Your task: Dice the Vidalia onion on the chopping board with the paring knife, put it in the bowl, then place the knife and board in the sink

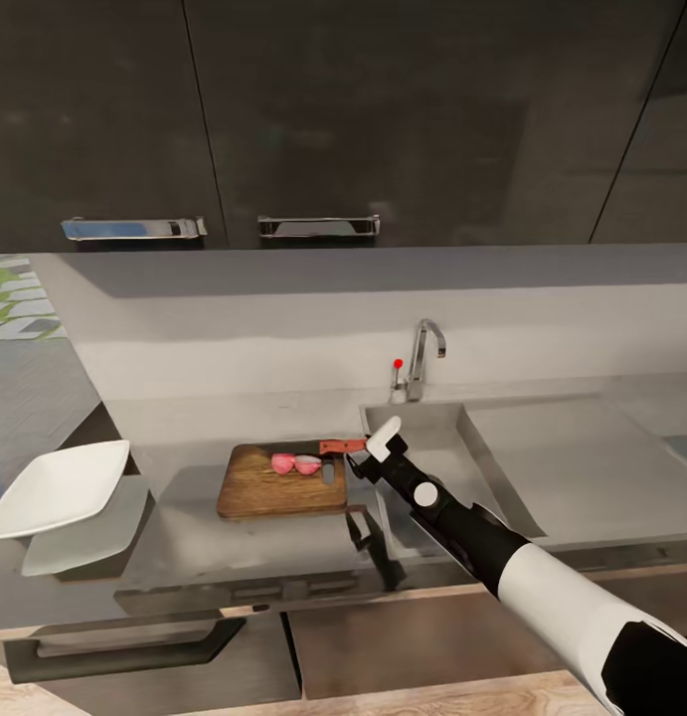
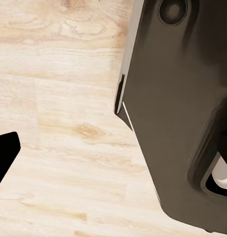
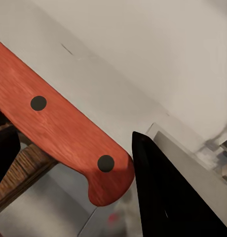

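Looking down from the head view, the chopping board (image 1: 282, 481) lies on the counter (image 1: 184, 542) just beside the sink (image 1: 432, 438), with the pink Vidalia onion (image 1: 295, 463) on it and the right gripper (image 1: 368, 456) at the paring knife (image 1: 341, 447), whose red handle sticks off the board's sink-side edge; the white bowl (image 1: 57, 489) sits well apart from the board, away from the sink. The left wrist view gives pale wooden floor (image 2: 59, 123) and a dark robot body part (image 2: 182, 108), so I cannot tell that gripper's state. In the right wrist view the knife's handle (image 3: 59, 131) runs between the dark fingers (image 3: 168, 197), apparently clasped, over the board's edge (image 3: 17, 175).

paring knife (image 1: 335, 447): blade hidden beside Vidalia onion (image 1: 295, 463), whether cutting unclear | bowl (image 1: 55, 488): cut by frame edge, left of chopping board (image 1: 283, 481) | right gripper (image 1: 368, 455): grip on knife handle unclear
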You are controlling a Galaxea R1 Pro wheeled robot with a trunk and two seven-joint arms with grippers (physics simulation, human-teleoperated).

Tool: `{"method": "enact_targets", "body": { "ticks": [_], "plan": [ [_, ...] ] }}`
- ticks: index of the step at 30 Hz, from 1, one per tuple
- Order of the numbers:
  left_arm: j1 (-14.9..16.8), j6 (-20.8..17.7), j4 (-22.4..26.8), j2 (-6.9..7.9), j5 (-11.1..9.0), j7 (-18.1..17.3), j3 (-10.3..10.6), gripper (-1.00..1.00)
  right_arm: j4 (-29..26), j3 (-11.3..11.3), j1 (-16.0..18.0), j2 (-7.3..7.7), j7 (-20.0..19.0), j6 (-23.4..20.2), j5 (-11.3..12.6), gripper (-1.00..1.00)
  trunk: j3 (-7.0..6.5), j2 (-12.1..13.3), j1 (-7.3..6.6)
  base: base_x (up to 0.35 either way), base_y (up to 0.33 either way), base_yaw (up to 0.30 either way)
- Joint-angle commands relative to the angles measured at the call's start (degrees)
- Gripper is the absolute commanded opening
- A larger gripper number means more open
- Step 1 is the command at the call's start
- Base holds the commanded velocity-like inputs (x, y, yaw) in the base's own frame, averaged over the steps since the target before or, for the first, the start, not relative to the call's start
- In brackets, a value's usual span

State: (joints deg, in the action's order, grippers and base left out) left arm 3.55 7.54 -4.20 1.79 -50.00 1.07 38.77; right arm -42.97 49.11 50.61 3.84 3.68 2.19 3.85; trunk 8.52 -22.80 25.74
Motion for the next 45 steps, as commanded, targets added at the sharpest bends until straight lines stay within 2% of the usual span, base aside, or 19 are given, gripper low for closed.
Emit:
{"method": "enact_targets", "body": {
  "ticks": [1, 45],
  "plan": [
    [0.1, 0.2, -0.1, -0.03, -0.1, 0.1, 0.3, 1.0, 0.1, 0.4, 0.1, 0.07, 0.2, 0.2, 0.6, -1.0, 0.12, -0.1, 0.04, 0.059, -0.001, 0.0],
    [0.1, 0.2, -0.1, -0.03, -0.1, 0.1, 0.3, 1.0, 3.2, 0.7, 0.1, -0.76, 0.2, 0.2, 0.4, -1.0, 0.12, -0.1, 0.04, 0.016, 0.0, 0.0]
  ]
}}
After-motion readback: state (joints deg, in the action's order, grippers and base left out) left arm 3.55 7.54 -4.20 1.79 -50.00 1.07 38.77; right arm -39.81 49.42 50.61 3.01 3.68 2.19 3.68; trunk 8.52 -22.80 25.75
